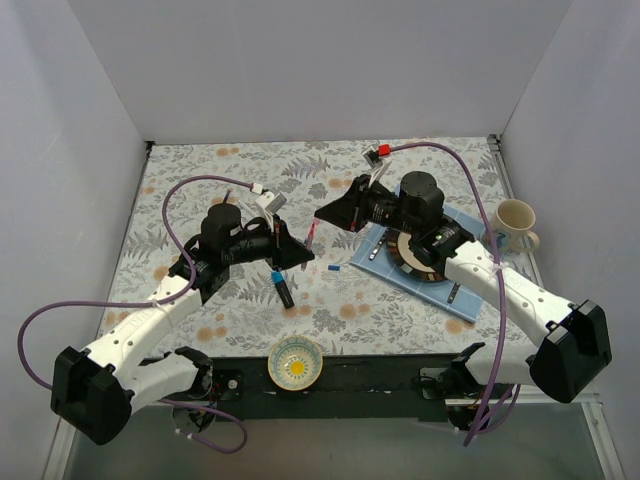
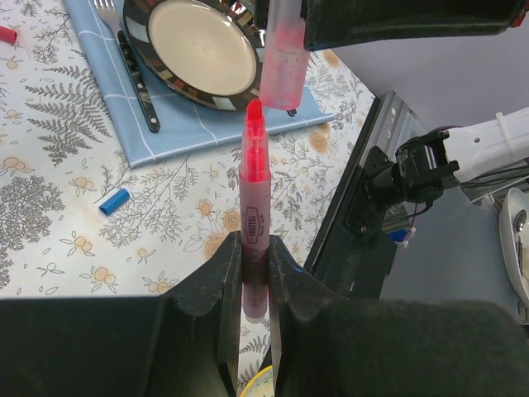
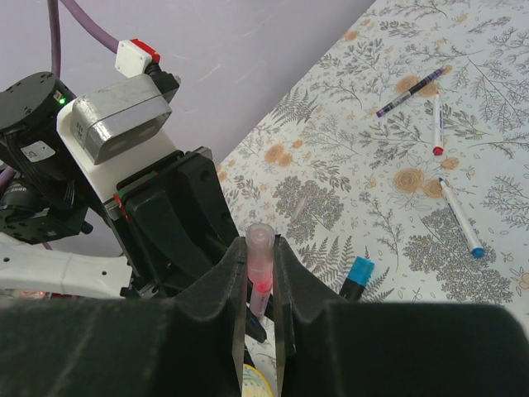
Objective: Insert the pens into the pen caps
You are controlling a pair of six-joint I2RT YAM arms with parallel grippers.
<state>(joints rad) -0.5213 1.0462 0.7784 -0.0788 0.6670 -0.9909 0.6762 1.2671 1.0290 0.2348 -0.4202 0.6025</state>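
Our left gripper (image 2: 254, 248) pinches the pink pen (image 2: 253, 194), its tip just beside the mouth of the pink cap (image 2: 283, 66). One blue cap (image 2: 114, 201) and one red cap (image 2: 5, 35) lie loose. In the right wrist view, our right gripper (image 3: 259, 258) clamps that cap, and three thin pens (image 3: 459, 217) and one black marker (image 3: 356, 278) lie beyond. From above, we judge the insertion only begins; next we should align, then push.

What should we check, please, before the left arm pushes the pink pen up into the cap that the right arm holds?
1. Grip of left hand on pink pen: ok, shut on the barrel.
2. Grip of right hand on pink cap: ok, shut on it.
3. Colours match: ok, both pink.
4. Tip centred under the cap's opening: not ok; in the left wrist view it sits at the rim's edge.
5. Tip inside the cap: cannot tell from the right wrist view.
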